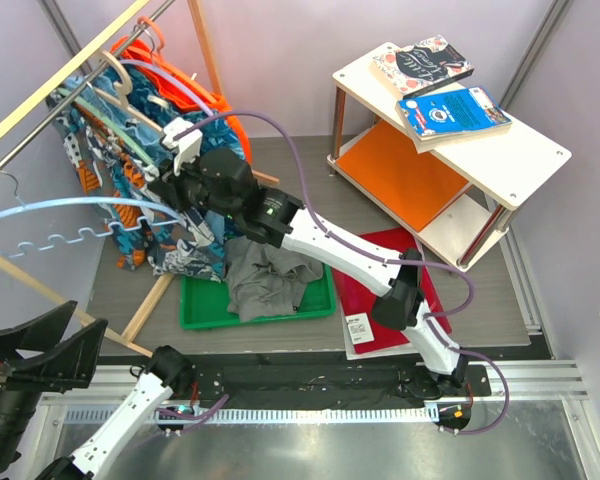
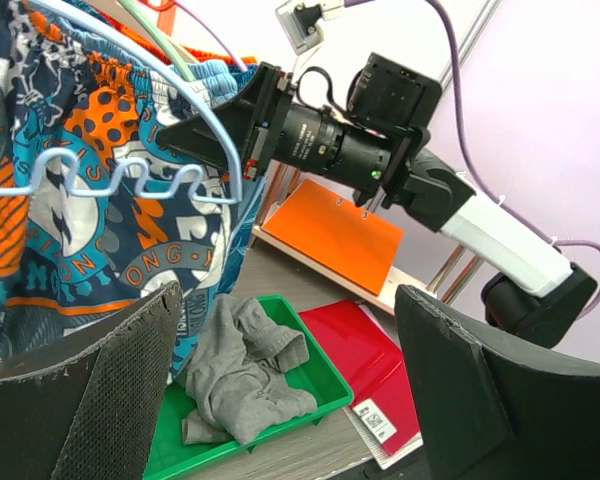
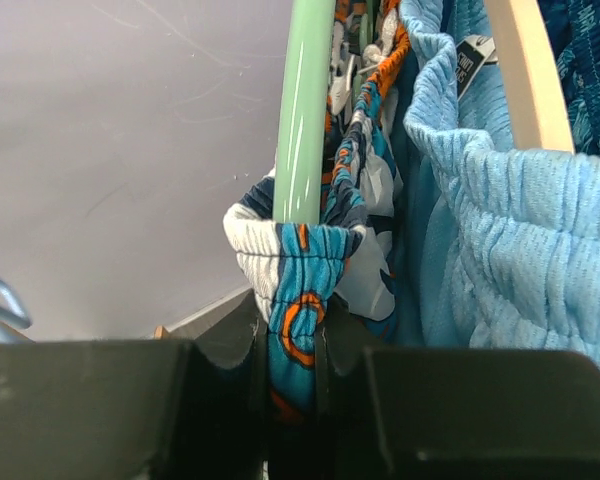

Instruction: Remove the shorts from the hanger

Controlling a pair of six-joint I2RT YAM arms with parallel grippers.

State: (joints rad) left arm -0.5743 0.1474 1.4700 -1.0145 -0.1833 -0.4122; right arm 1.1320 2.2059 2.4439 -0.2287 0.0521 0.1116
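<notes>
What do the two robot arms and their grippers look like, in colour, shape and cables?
Both the left arm and the right arm have white link shells and black joints. A lilac cable runs along the right arm. The left gripper has broad black fingers, one with a meshed inner pad; the right gripper is black too.

Green tray (image 1: 198, 305) centre-left on grey table (image 1: 495, 290). Red mat (image 1: 365, 285) just right of it, white label card (image 1: 360, 328) at the mat's lower-left edge. White two-tier shelf (image 1: 525, 165) upper right, orange lower board (image 1: 400, 180). Blue book (image 1: 452, 112) and dark patterned book (image 1: 420, 65) lie on top. Wooden rack pole (image 1: 70, 75) upper left.
</notes>
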